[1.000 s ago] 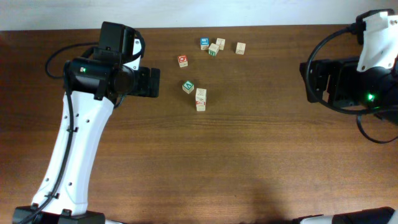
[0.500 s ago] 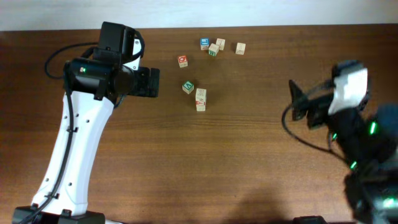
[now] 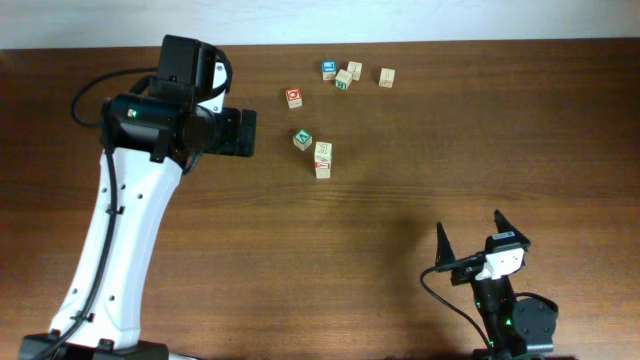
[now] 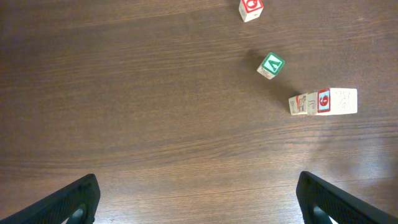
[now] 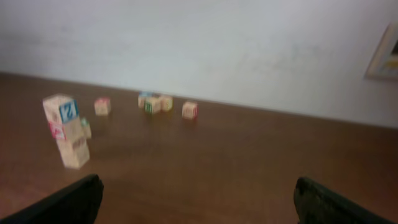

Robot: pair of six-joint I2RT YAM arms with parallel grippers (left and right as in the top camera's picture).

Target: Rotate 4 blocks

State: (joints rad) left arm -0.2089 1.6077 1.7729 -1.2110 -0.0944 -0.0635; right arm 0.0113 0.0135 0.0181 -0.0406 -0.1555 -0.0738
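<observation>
While left hand point(image 4: 199, 205) and right hand point(image 5: 196, 200) hung spread and empty, pale alphabet blocks point(image 3: 386, 76) on tabletop point(image 3: 400, 200) looked light, stiff, smooth; best pinched squarely across opposite flat sides.

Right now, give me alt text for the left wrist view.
The open left pincer hovers over the wooden table, holding nothing. At upper right sit a stack of pale blocks, a green-topped cube and a red-topped cube.

Right fingers point(image 3: 444, 245) swung down toward the front
</observation>
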